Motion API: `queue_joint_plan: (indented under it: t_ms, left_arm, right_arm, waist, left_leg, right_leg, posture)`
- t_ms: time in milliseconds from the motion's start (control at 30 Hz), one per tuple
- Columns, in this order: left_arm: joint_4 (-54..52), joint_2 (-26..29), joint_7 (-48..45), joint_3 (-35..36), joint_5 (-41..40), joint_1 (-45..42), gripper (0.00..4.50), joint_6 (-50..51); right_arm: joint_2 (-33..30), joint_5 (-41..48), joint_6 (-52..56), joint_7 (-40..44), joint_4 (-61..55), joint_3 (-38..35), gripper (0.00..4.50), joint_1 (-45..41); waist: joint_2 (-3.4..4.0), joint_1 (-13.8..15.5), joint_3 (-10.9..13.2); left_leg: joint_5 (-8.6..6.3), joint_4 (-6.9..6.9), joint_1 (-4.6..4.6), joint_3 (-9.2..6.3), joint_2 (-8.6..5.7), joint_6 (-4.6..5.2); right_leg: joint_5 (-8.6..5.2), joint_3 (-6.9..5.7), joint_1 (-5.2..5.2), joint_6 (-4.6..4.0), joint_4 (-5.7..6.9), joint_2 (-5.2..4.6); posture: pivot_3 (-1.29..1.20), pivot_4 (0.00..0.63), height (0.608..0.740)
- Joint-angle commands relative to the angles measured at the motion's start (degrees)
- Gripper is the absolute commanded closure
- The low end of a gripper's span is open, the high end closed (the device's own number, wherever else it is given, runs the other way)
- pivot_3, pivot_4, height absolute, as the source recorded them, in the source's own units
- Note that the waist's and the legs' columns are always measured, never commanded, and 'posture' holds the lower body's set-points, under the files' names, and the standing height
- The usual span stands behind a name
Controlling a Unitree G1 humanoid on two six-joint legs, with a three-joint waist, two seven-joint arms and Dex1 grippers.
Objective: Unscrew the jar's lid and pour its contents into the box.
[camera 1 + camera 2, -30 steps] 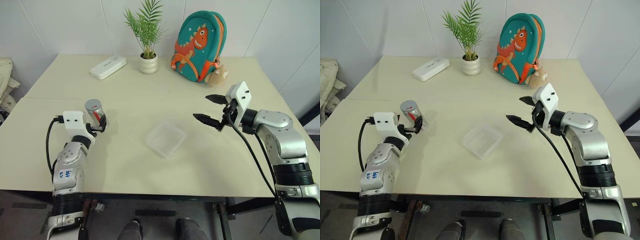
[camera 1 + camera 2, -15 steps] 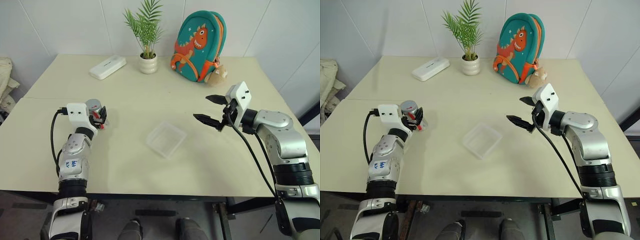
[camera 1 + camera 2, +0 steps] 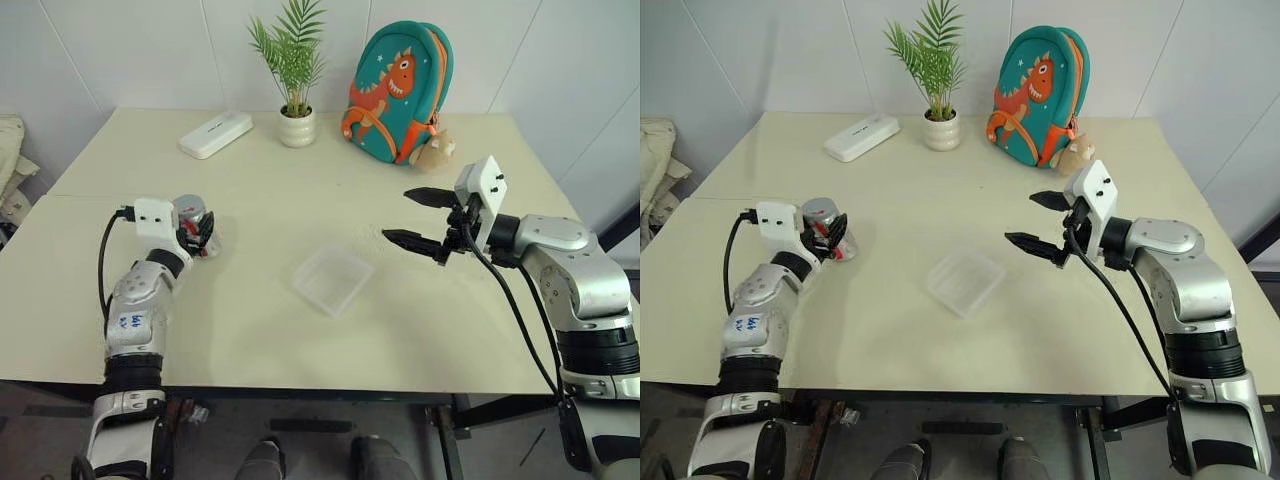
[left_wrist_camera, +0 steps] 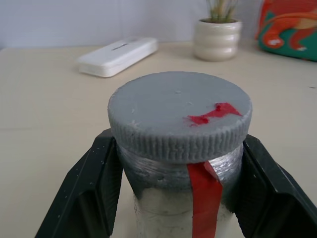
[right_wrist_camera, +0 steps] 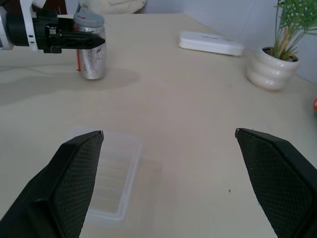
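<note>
Pinched tight on the jar (image 3: 196,226), the left gripper (image 3: 203,233) has its two black fingers (image 4: 84,198) pressed against the neck just below the lid (image 4: 179,115), one on each side. The jar stands upright near the left edge of the desk (image 3: 330,190); whether its base rests on the surface or sits just clear of it cannot be told. The grey lid is on, with a strip of red tape running from its top down the side, so unscrewing has not begun.

Spread wide and holding nothing, the right gripper (image 3: 420,220) hangs above the desk towards the right edge, pointing across at the jar, well apart from it.

Between the two arms, nearer the front edge, the box (image 3: 333,280) lies flat with nothing in it. The contents cannot be made out through the jar's wall.

So far only the hold on the jar is done. Left to do, by my judgement: bring the right gripper to the lid, twist it off, then tip the jar over the box.
</note>
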Motion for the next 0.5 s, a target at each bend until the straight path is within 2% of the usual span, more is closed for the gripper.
queue_joint_plan:
  t_ms: [33,267,500]
  left_arm:
    - [-6.0,2.4,-6.6,-1.2,-2.9,0.1,1.94,1.9]
    - [-11.6,9.0,-24.1,-3.8,-10.3,-2.0,1.94,7.9]
    - [-7.3,10.1,-36.6,-9.2,-11.2,-7.5,1.94,8.0]
  right_arm:
    - [0.1,3.2,0.9,-0.1,-4.2,-2.3,0.00,0.3]
    - [1.8,7.4,4.7,-4.5,-13.3,-1.9,0.00,0.6]
    - [7.9,8.1,11.2,-16.6,-20.8,0.6,0.00,-2.4]
  waist:
    - [0.00,0.0,0.0]
    - [0.01,-0.1,0.0]
    - [0.01,0.0,0.0]
  left_leg:
    - [-0.01,-0.02,0.00,0.01,0.00,0.01]
    - [-0.03,-0.15,0.00,0.01,0.03,0.06]
    - [-0.06,-0.20,-0.03,0.00,0.03,0.10]
  right_leg:
    - [0.00,0.00,0.00,0.00,-0.04,0.00]
    - [0.00,0.00,0.02,-0.02,-0.19,0.00]
    - [0.01,-0.01,0.02,-0.04,-0.33,0.00]
  posture:
    - [0.00,0.150,0.740]
    - [0.00,0.150,0.740]
    - [0.00,0.150,0.740]
